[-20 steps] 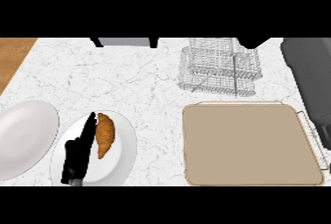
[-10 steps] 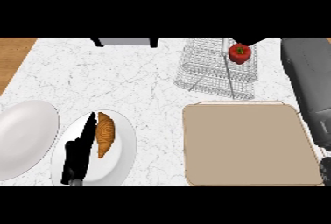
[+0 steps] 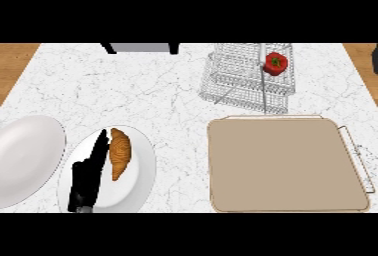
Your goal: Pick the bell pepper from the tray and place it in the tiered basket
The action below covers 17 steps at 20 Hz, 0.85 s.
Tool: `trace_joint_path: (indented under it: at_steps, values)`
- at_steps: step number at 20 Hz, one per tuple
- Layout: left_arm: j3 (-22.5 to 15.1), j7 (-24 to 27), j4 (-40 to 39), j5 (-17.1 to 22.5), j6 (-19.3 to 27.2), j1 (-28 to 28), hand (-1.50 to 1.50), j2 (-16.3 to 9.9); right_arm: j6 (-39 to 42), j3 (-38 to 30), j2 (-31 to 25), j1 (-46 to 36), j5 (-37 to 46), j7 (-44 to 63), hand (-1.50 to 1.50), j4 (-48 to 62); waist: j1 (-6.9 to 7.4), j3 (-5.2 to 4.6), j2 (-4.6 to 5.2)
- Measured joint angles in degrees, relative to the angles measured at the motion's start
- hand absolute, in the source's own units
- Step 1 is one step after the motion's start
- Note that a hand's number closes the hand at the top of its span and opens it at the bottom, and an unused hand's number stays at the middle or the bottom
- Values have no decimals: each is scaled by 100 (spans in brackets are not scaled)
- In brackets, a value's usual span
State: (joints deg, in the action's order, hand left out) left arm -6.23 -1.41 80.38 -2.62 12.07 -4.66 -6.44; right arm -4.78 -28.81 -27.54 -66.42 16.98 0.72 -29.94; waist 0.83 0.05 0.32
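Observation:
The red bell pepper (image 3: 275, 64) sits in the upper right part of the wire tiered basket (image 3: 240, 82) at the back of the counter. In front of the basket lies the beige tray (image 3: 288, 165) with nothing on it. My left hand (image 3: 87, 175) rests at the lower left, fingers straight, over a white plate (image 3: 139, 175) and beside a croissant (image 3: 119, 153). It holds nothing. My right hand does not show in the head view.
A second white plate (image 3: 26, 160) lies at the left edge, bare. A grey object with black sides (image 3: 140, 47) stands at the counter's back edge. Wooden floor shows past the marble counter's far corners.
The pepper, unseen earlier, now sits in the basket. My right forearm, at the right edge before, has drawn out of view. The left hand has not moved.

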Motion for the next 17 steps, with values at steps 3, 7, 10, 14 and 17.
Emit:
trace_joint_path:
  at_steps: [3,7,10,14,17]
  values:
    - [45,-23,63,35,-42,-48,0,-51,-5,-262,-504,156,-149,56,-150,62,-16,-1,-6]
    - [92,11,28,37,-28,-17,0,-42,419,-608,-1259,513,-421,8,-150,227,-42,0,-1]
    - [84,-40,52,29,-25,1,0,-24,960,-882,-1893,866,-650,-155,-150,432,-49,4,5]
    - [65,2,58,11,3,-31,0,32,1768,-1161,-2683,1367,-882,-439,-150,772,-42,9,17]
    - [31,-66,52,-23,8,63,0,62,2381,-1320,-3116,1716,-1023,-767,-150,1059,-17,16,31]
